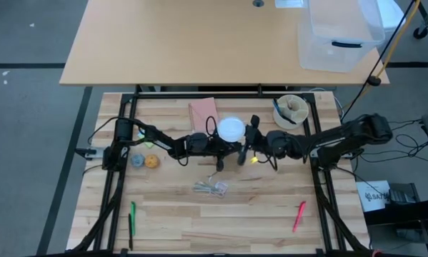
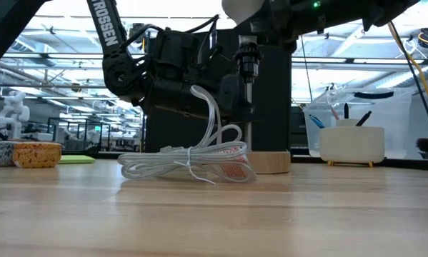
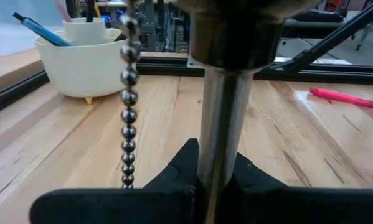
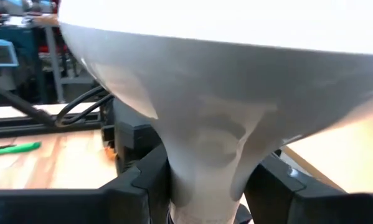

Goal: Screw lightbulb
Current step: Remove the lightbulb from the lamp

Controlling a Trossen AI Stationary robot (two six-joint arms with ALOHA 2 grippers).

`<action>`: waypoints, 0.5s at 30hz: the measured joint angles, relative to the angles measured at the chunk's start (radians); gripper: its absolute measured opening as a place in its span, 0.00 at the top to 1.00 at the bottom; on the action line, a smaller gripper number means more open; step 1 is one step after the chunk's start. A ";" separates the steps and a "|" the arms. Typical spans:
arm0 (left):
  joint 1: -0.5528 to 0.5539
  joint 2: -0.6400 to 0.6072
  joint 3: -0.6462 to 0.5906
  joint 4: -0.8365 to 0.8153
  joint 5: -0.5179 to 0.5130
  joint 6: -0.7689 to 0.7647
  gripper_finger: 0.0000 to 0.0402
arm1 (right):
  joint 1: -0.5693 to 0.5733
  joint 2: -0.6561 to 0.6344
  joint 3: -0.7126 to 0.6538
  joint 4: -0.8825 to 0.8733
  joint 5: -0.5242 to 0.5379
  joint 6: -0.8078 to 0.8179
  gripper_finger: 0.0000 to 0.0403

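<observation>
The white lightbulb (image 1: 231, 128) stands dome up at the table's middle, over a small lamp. The lamp has a round wooden base (image 2: 271, 163), a thin metal stem (image 2: 249, 89) and a bead pull chain (image 3: 129, 93). My left gripper (image 1: 215, 146) reaches in from the left and is shut on the stem. My right gripper (image 1: 245, 145) reaches in from the right and is shut on the bulb, which fills the right wrist view (image 4: 223, 93). The fingers hide the bulb's screw base. My left gripper pinches the lamp's metal stem (image 3: 220, 124) between its two fingers, below the socket. The fingers come level from the table's left and lie across the stem, which stands upright. My right gripper pinches the bulb's narrow neck (image 4: 205, 162) between its two fingers, just under the dome. The fingers come level from the table's right. The bulb sits upright, dome up, above the lamp's socket. Whether its base is in the socket does not show.
A coiled clear cord (image 1: 211, 188) lies near the lamp. A pink pad (image 1: 203, 111) and a white bowl with pens (image 1: 292, 108) lie behind it. Two small round sponges sit at the left. A green pen (image 1: 133, 215) and a red pen (image 1: 299, 214) lie near the front.
</observation>
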 joint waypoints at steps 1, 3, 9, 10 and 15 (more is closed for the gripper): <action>0.000 0.000 0.000 0.000 0.005 0.000 0.94 | -0.008 -0.003 0.000 -0.007 -0.022 -0.005 0.61; 0.001 0.000 0.000 0.001 0.022 0.000 0.94 | -0.028 -0.005 0.000 -0.007 -0.073 -0.019 0.60; 0.001 0.000 -0.001 0.003 0.082 0.009 0.94 | -0.090 -0.007 0.000 -0.015 -0.237 -0.066 0.58; 0.002 0.000 -0.001 0.003 0.100 0.013 0.94 | -0.099 -0.007 0.000 -0.016 -0.260 -0.073 0.58; 0.002 0.000 -0.002 0.003 0.154 0.022 0.94 | -0.140 -0.008 0.000 -0.022 -0.388 -0.089 0.58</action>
